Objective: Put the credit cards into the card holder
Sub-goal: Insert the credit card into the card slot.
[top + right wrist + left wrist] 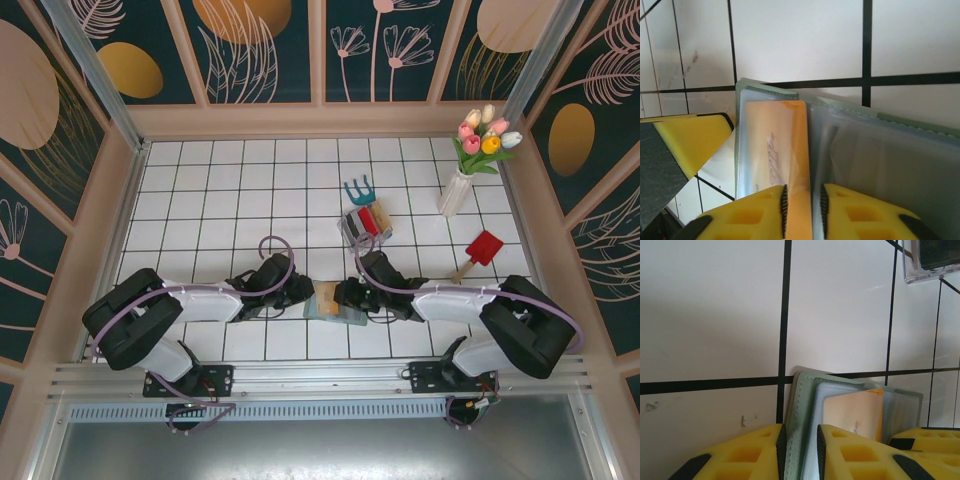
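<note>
Card holder [338, 316]: one, a sage-green soft folding wallet. It sat partly opened on the white tiled table [220, 190], near the front edge, midway between the two arms. Matte outer cover with a stitched rim, and paler green inside with translucent pockets.

Credit cards: one orange card [772, 145] counted at the card holder. It sat part-way in an inner pocket with a strip along one long side sticking out and faint script on its face. More cards stood upright in one clear rack [366, 222] behind the card holder, apart from it. Red and tan ones showed; the exact count was not readable.

Left fingers [840, 450]: two, yellow, pinched on the card holder's outer cover along one edge, with the cover filling the gap between the pads.

Right fingers [850, 210]: two, yellow, close on either side of the orange card's lower end. Could not tell whether the pads pressed it or stood just off it.

Other items, one each:
- teal rake [358, 188] behind the rack
- red trowel [481, 250] with a tan handle, off to the right
- white vase [456, 193] at the far right, holding several tulips [485, 135] in pink, yellow and white
</note>
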